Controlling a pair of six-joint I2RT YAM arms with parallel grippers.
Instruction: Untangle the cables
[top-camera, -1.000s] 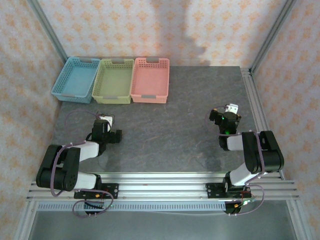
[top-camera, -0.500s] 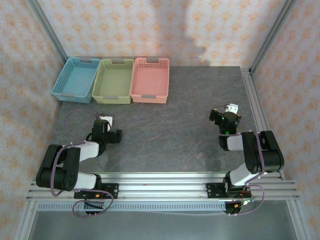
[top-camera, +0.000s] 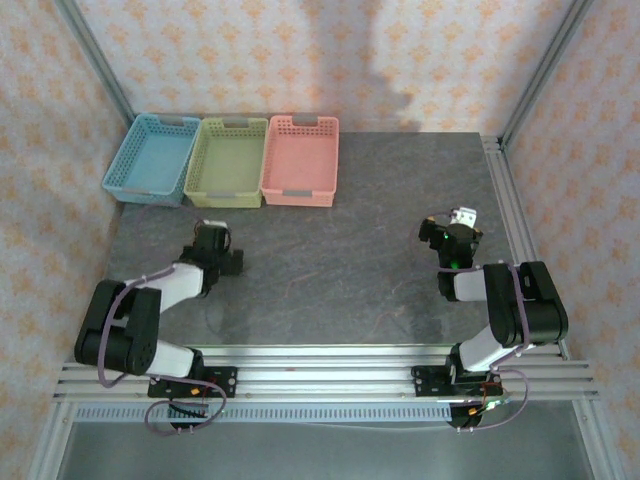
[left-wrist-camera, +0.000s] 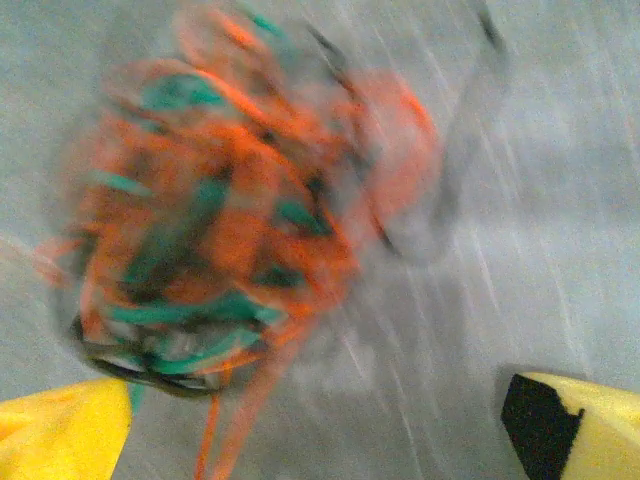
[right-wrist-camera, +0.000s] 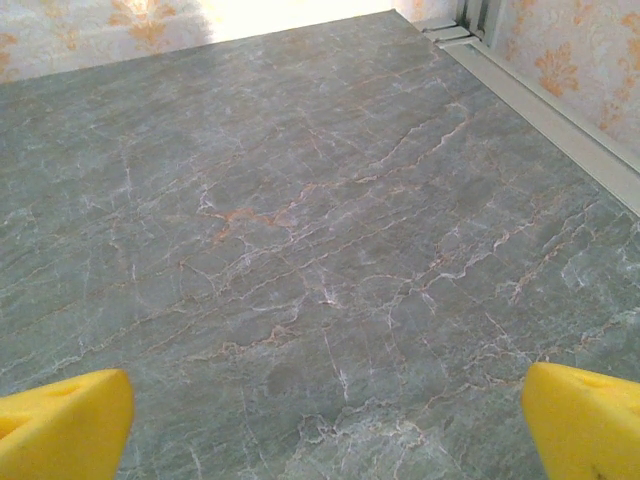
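Cables (left-wrist-camera: 230, 210) seen tangled, orange, green, black | left gripper (left-wrist-camera: 318, 425) spread | right gripper (right-wrist-camera: 328, 420) spread over table (right-wrist-camera: 320, 250)

It looks like a robot lab: two robot arms are bolted by the near edge of a gray table (top-camera: 350, 260), with shiny metal rails (top-camera: 320, 360) there, and flowery paper (top-camera: 260, 60) covers the far, left and right walls

Worktop: dark grey marbled surface (top-camera: 330, 260) with pale and rust veins
Far left, side by side: blue basket (top-camera: 155, 160), green basket (top-camera: 226, 163), pink basket (top-camera: 301, 162)
Left wrist view: tangled orange, green and black cables (left-wrist-camera: 220, 220) lay blurred
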